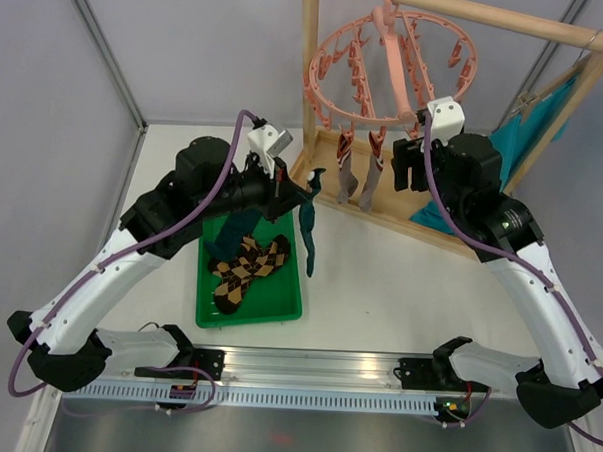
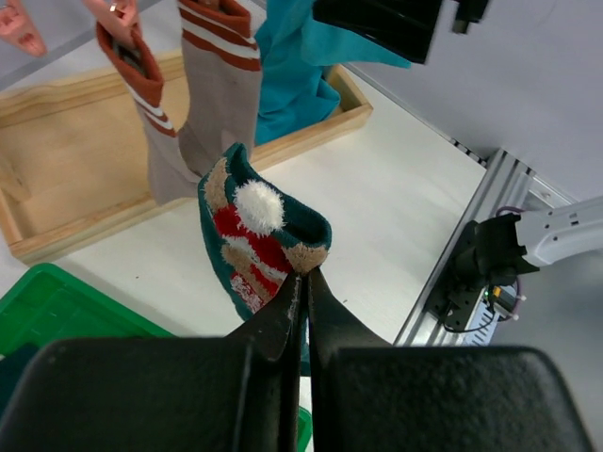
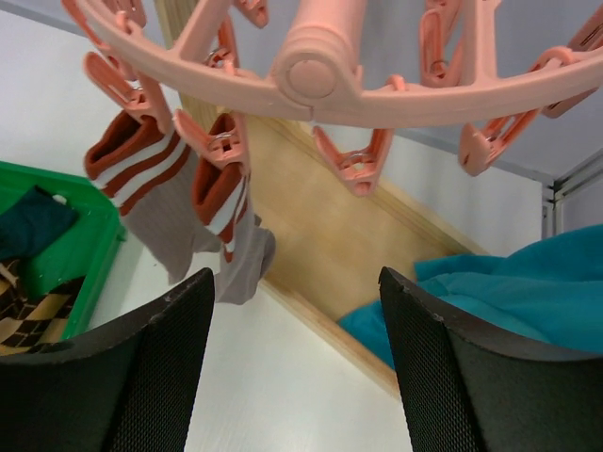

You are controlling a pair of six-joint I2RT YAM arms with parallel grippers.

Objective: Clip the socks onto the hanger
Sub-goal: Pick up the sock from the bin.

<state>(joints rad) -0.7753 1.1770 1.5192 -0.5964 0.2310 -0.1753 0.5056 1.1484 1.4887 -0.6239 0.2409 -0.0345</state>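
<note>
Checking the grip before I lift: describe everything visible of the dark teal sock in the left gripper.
The dark teal sock is soft knit with a red-and-white motif, tan patches and a white pompom. The left gripper is shut on one edge; the rest hangs limp beside the green tray, short of the hung striped socks.

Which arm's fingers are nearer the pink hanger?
Right. Its open fingers sit just under the hanger ring; the left fingers, pinching a teal sock, are farther off to its left.

White table [image 1: 379, 289]: green tray [image 1: 268, 309] near left, wooden frame base [image 1: 394, 216] at back.
</note>
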